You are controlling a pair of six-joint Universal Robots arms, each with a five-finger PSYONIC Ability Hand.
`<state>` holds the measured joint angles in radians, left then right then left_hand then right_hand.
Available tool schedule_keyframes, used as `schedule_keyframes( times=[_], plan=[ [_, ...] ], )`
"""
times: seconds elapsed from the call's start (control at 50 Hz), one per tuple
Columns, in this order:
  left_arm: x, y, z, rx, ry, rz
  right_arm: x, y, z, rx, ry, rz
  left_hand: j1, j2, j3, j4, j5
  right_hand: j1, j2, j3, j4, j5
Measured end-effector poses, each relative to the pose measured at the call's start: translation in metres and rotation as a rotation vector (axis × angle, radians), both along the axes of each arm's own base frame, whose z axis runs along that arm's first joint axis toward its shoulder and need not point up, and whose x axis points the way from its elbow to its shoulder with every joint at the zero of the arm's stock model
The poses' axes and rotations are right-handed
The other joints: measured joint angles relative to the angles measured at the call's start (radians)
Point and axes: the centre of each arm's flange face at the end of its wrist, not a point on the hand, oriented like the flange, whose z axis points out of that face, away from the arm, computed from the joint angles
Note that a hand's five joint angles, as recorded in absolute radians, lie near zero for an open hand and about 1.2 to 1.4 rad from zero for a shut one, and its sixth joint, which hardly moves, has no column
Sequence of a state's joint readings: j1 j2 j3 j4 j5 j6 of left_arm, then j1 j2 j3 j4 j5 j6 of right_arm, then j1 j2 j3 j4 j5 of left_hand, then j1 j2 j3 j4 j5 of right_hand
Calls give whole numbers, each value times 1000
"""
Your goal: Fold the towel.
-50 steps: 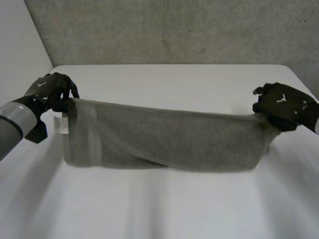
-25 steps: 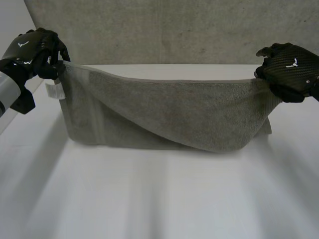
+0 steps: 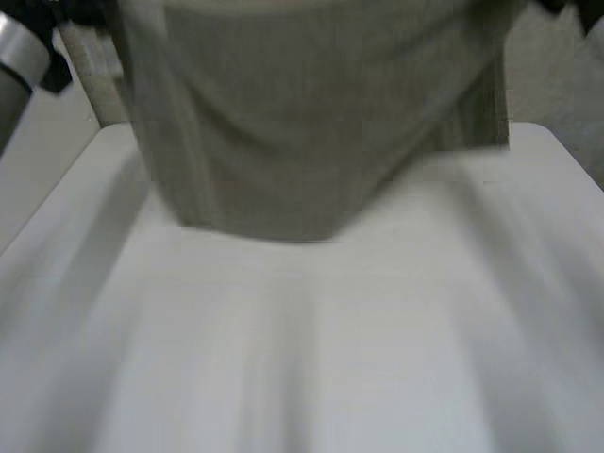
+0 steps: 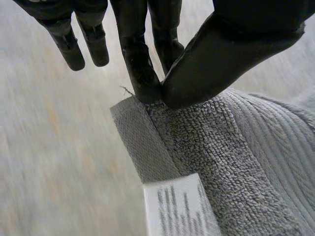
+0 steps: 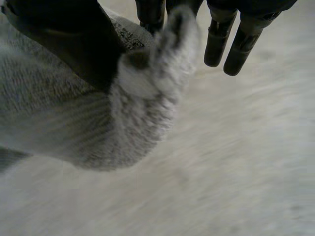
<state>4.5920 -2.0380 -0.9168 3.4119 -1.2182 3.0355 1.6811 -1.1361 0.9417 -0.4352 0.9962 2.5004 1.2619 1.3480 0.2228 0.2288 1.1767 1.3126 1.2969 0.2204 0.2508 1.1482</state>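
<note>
Head view: towel (image 3: 283, 123), grey terry, hanging as a broad sheet over the white table (image 3: 311, 359); here you get only its lower part. Judged soft, limp and light, so take it by the top corners. Left wrist view: left hand (image 4: 231, 54) clamps thumb and finger on a hemmed corner, with the label (image 4: 179, 209) just past the fingertips. This is your close view of the grip. Right wrist view: right hand (image 5: 64, 34) pinches a bunched corner.

My white label (image 4: 179, 206), sewn to the towel (image 4: 236, 162) just beside the corner pinched in my left hand (image 4: 236, 54), carries rows of dark printed marks. They are too blurred to read. No other text or number is legible.
</note>
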Motion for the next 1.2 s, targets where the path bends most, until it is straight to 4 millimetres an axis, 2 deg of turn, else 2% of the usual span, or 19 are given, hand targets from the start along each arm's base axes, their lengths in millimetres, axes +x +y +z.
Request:
schedule_keyframes(
  times=[0.02,0.08,0.12,0.18,0.22,0.28,0.32,0.36,0.44,0.5,0.58,0.74,0.84,0.96,1.04,1.14,1.2],
  plan=[
    [0,1,10,-34,7,0,0,3,12,-14,-45,29,0,0,0,0,0,0,0,0,0,0],
    [1,8,31,-97,21,-4,-2,9,26,3,-122,100,0,0,0,0,0,0,0,0,0,0],
    [3,13,35,-111,22,-12,-2,12,23,48,-146,138,0,0,0,0,0,0,0,0,0,0],
    [7,16,28,-89,9,-27,-4,15,3,146,-143,159,0,0,0,0,0,0,1,0,0,0],
    [11,17,7,-28,-12,-41,-7,18,-25,247,-118,147,0,0,0,0,0,0,4,0,0,0],
    [15,18,-18,47,-30,-49,-11,23,-56,352,-87,118,0,0,0,0,0,0,4,0,0,0],
    [19,19,-46,128,-47,-50,-14,30,-85,456,-56,84,0,0,0,0,0,0,4,0,0,0],
    [22,22,-67,187,-63,-47,-17,37,-106,536,-31,56,0,0,0,0,0,0,4,0,0,0],
    [25,32,-100,277,-100,-36,-23,52,-135,658,3,-1,0,0,0,0,0,0,4,0,0,0],
    [25,42,-113,311,-134,-26,-27,62,-147,721,9,-56,0,0,0,0,0,0,4,0,0,0],
    [26,56,-114,315,-162,-19,-34,73,-152,781,-1,-136,0,0,0,0,0,0,4,0,0,0],
    [26,93,-96,293,-175,-22,-45,94,-158,915,3,-228,0,0,0,0,0,0,4,0,0,0],
    [25,117,-95,322,-183,-60,-55,100,-166,963,33,-258,0,0,0,0,0,0,4,0,0,0],
    [27,143,-110,401,-192,-119,-65,111,-188,1003,123,-227,0,0,0,0,0,0,4,0,0,0],
    [29,156,-128,470,-191,-142,-70,120,-203,1027,174,-174,0,0,0,0,0,0,4,0,0,-1],
    [31,163,-143,527,-187,-146,-74,124,-215,1049,196,-144,0,0,0,0,0,-5,-1,0,0,-7],
    [33,163,-151,552,-183,-139,-75,126,-221,1060,207,-135,0,0,0,0,0,-81,-69,0,0,-86]
  ],
)
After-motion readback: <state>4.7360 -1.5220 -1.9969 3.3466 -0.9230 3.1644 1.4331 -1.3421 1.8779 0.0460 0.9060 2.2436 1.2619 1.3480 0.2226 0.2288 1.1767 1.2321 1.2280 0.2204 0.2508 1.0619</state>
